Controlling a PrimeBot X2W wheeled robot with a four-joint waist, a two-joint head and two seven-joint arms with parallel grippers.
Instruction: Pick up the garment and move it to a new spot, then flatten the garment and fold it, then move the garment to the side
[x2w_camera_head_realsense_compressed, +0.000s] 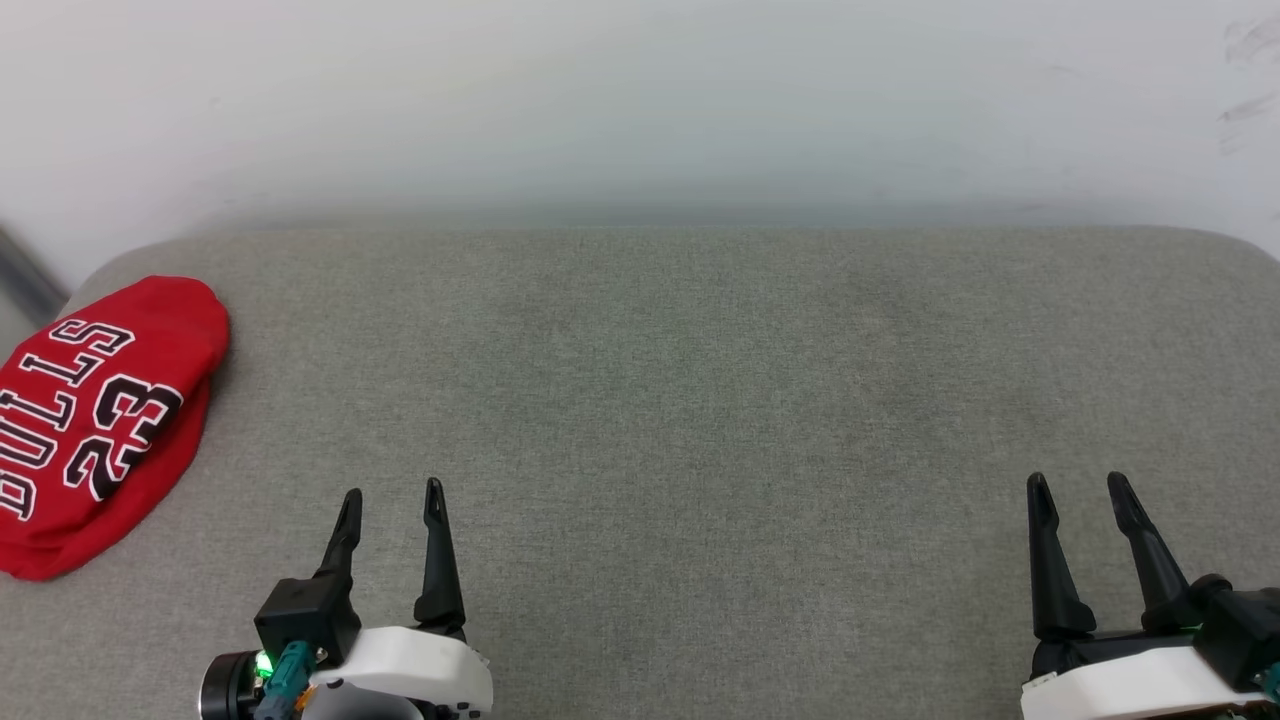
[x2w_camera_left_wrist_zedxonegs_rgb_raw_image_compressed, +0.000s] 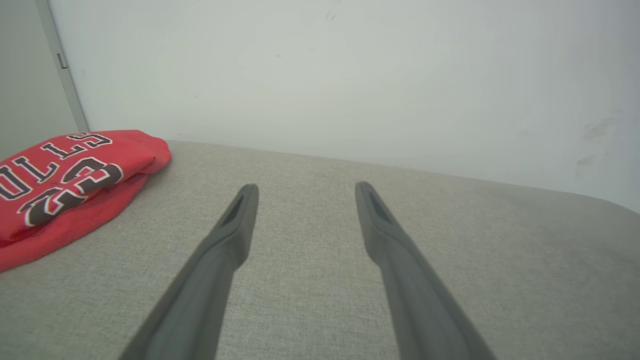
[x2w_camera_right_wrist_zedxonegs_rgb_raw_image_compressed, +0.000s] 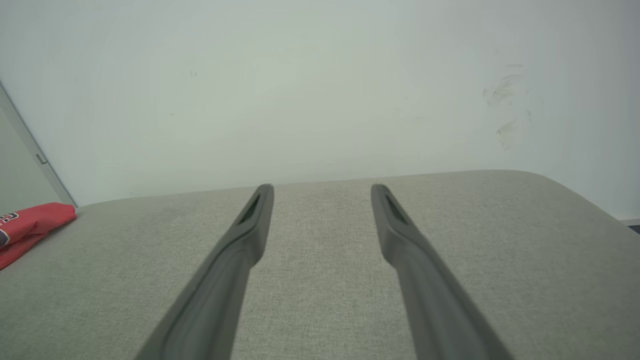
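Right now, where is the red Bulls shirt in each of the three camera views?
Head view: the garment lies at the left edge, about mid-height, folded on the grey cushion, lettering up.
Left wrist view: the garment is at the left edge, mid-height, lettering showing.
Right wrist view: a small red corner of the garment sits at the left edge, below mid-height.
Shared landmark: the grey strip on the wall, just behind the garment.

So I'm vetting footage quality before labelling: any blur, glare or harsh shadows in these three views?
Head view: flat, even light and no glare; the wall looks hazy, while the garment lettering is crisp. Left wrist view: the left end effector blurs toward the lens. Right wrist view: soft, nearly shadowless light; the scuffs read clearly.
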